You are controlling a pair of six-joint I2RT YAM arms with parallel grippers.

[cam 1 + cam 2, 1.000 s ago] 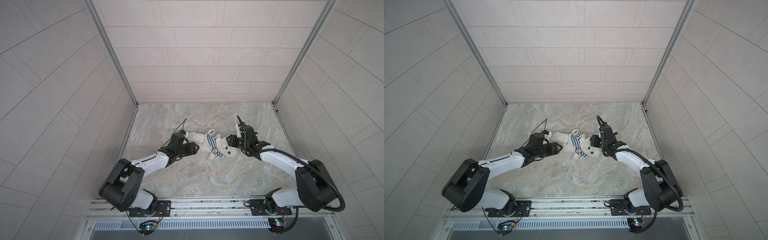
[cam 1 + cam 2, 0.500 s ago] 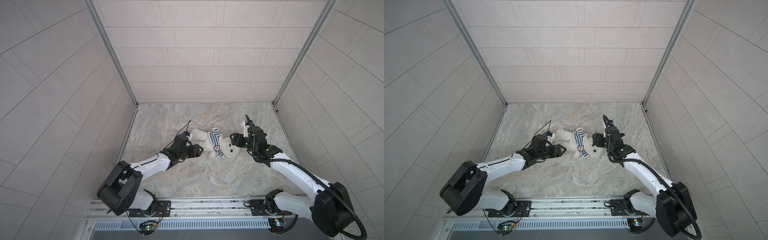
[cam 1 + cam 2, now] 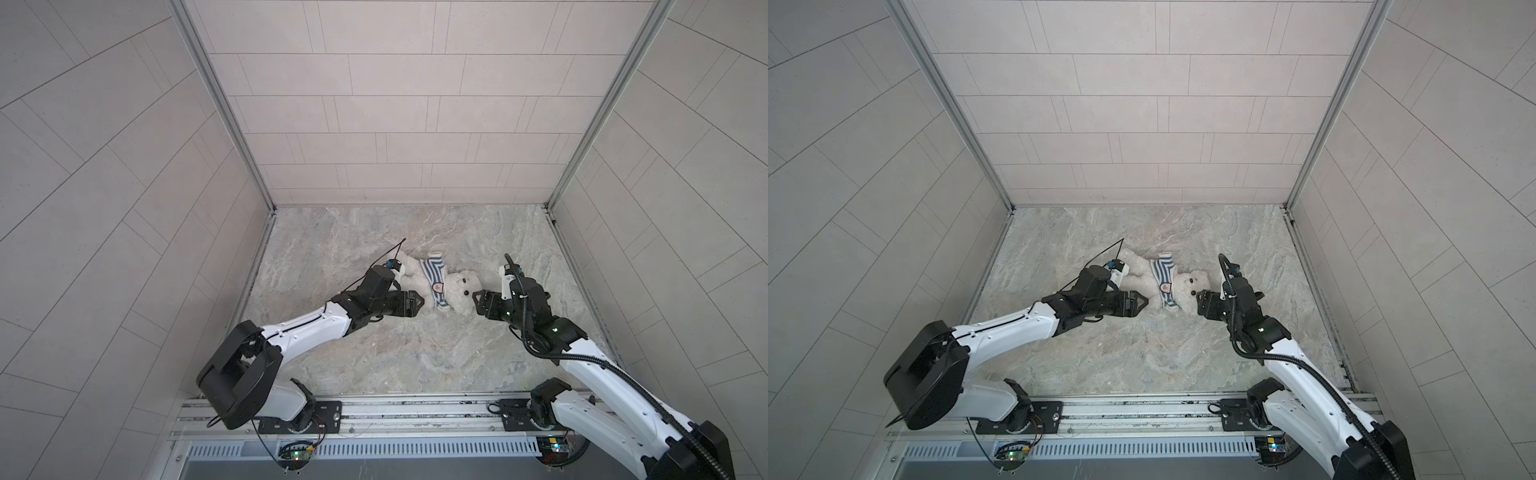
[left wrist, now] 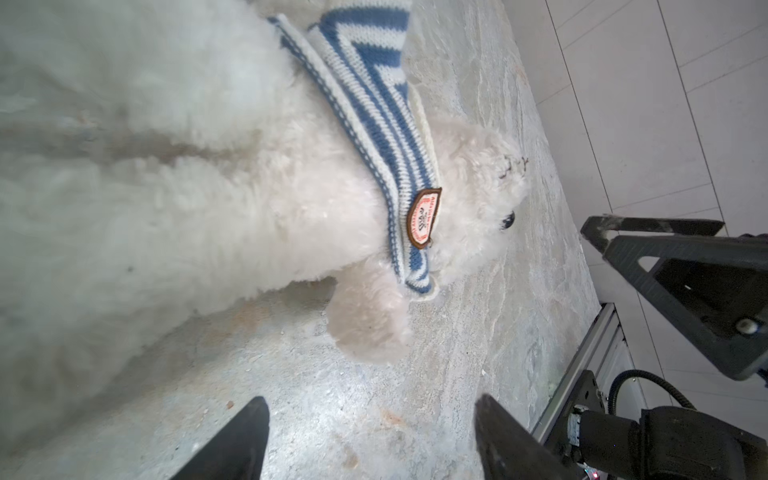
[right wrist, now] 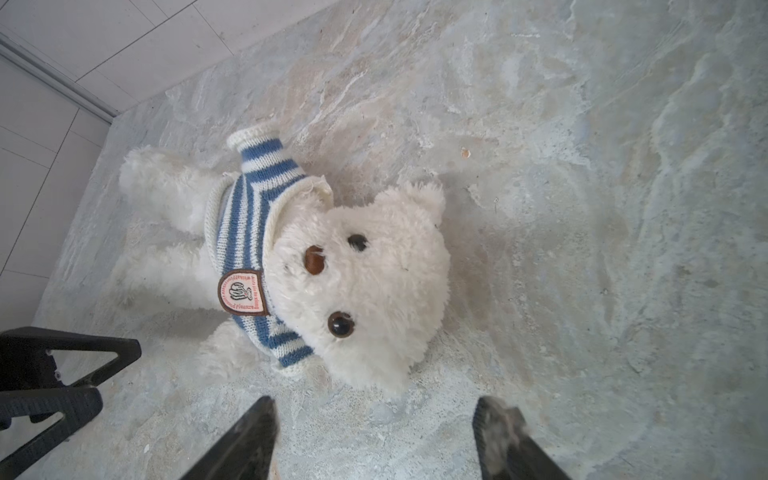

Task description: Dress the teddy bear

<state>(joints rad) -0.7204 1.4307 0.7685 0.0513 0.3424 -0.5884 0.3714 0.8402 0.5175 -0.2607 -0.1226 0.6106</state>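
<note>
The white fluffy teddy bear [image 3: 463, 291] [image 3: 1192, 286] lies on its back on the marble floor, head toward my right arm. A blue-and-white striped shirt [image 3: 434, 282] [image 5: 249, 216] with a badge is bunched high on its chest under the chin, and one sleeve [image 5: 259, 151] sticks out sideways. Belly and legs [image 4: 166, 208] are bare. My left gripper [image 3: 419, 303] [image 4: 371, 405] is open just short of the bear's lower arm [image 4: 365, 324], holding nothing. My right gripper [image 3: 476, 301] [image 5: 374, 401] is open just short of the head, also holding nothing.
The tiled walls [image 3: 374, 104] close in the floor [image 3: 415, 357] on three sides, and a metal rail [image 3: 415, 411] with both arm bases runs along the front. White fluff clings to one right fingertip [image 5: 498, 419]. Each gripper shows in the other's wrist view.
Both grippers have opened wider and stand apart from the bear. The right arm has drawn back to the right. The bear lies a little further right, legs still showing.
</note>
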